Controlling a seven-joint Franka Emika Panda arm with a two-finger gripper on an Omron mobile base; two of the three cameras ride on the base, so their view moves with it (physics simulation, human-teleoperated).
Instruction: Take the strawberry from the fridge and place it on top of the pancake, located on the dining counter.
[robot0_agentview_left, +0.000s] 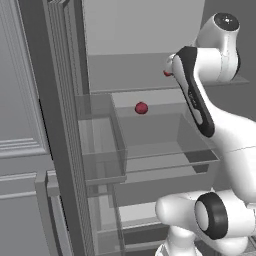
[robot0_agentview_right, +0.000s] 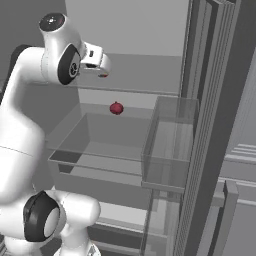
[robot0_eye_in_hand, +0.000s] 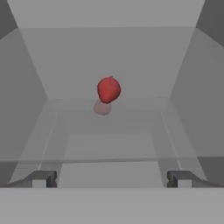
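Hovering wide open, the gripper (robot0_eye_in_hand: 112, 178) faces the strawberry (robot0_eye_in_hand: 108, 89) at frame centre; it looks light and soft, so pinch its sides gently.

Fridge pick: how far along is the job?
Done: the fridge stands open, with the arm up at its upper shelf. In hand: the gripper is open and empty, lined up toward the strawberry, not yet touching it. Left: grasp it, pull out, carry it to the pancake.
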